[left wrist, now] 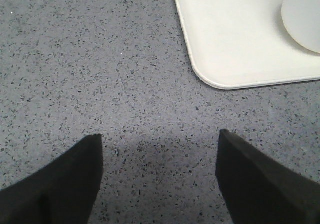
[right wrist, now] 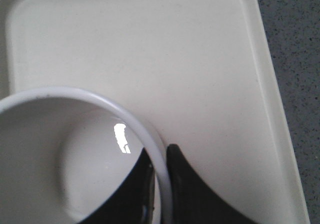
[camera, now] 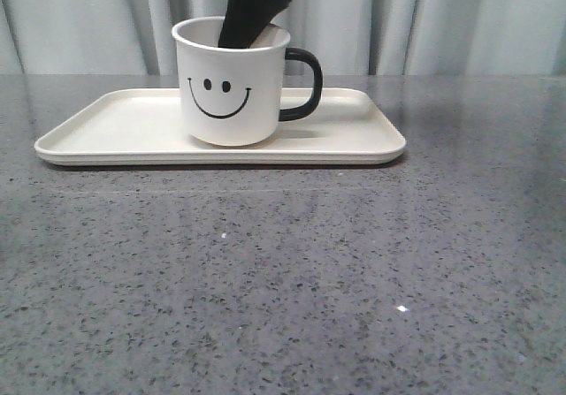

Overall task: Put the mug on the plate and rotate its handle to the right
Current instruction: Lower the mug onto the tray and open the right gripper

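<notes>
On the plate (camera: 115, 125), a little left of its middle in the front view, the mug (camera: 232, 90) stands upright with its smiley face toward the camera. The handle (camera: 305, 83) points to the right. The right end effector (right wrist: 161, 184) comes down from above and is clamped on the mug's rim: one finger (right wrist: 122, 196) sits inside the cup and the other outside, with the thin white wall pinched between them. The plate lies flat on the speckled grey desk (camera: 283, 280), toward its far edge, in front of a pale curtain (camera: 460, 19). The left end effector (left wrist: 160, 179) hangs over bare desk beside a rounded corner of the plate, its fingers spread wide apart and touching nothing.
</notes>
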